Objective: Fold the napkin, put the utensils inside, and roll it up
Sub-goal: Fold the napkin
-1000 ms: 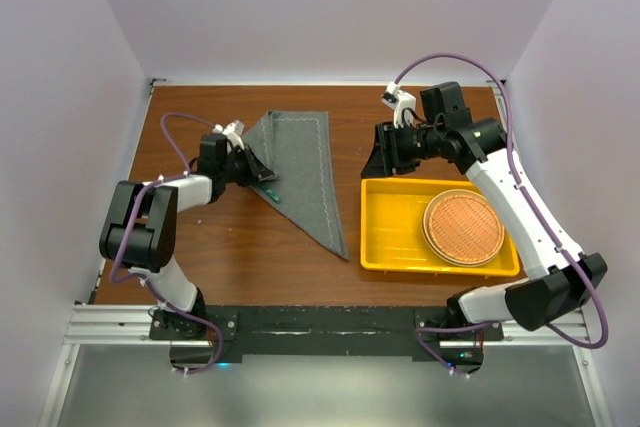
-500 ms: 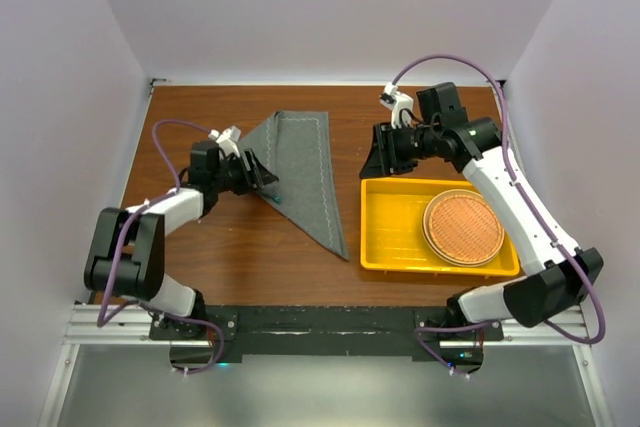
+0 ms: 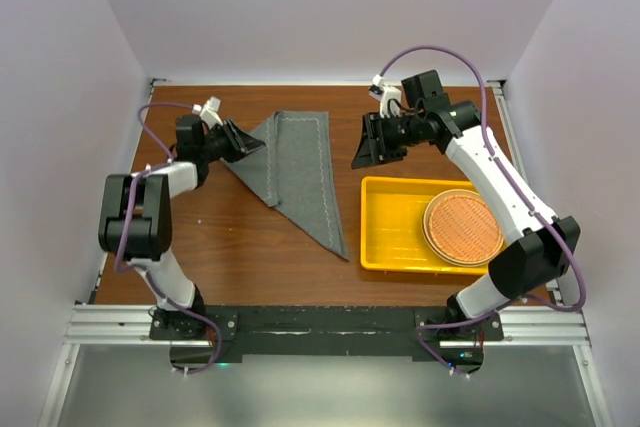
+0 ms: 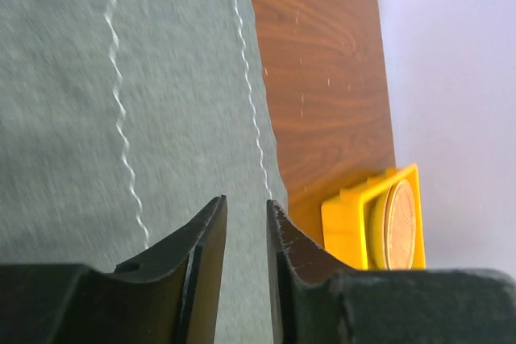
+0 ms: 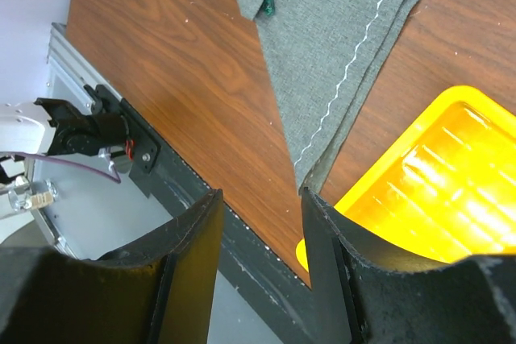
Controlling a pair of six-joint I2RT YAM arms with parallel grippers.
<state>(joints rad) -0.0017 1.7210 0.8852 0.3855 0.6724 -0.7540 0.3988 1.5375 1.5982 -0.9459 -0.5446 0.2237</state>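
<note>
The napkin (image 3: pixel 300 167) lies flat on the table (image 3: pixel 230 237) as a folded triangle with its left corner turned in as a flap, its double stitched edges stacked one on the other, which suggests the fold is done and the cloth is set out as a pocket for the cutlery. The left claw (image 3: pixel 237 139) hangs at the napkin's left corner. In its wrist view the fingers stand only a narrow gap apart with nothing between them, and the grey cloth spreads directly under and ahead of the tips. That low, pinched pose reads as either letting go of the corner or getting ready to take hold of it; I cannot tell which. The right claw (image 3: pixel 366 147) hovers off the napkin's far side, fingers moderately apart and empty, with the napkin's long point below and ahead of it and the tray just to its side. It seems to be waiting out of the way. Of the utensils (image 5: pixel 268 6), only a small teal tip shows, peeking from under the napkin's folded edge well ahead of the right claw, so at least one piece looks tucked inside already; how many are there I cannot tell. The yellow tray (image 3: pixel 395 247), beside the right claw, holds only a round woven mat (image 3: pixel 463 227) leaning at one end.
</note>
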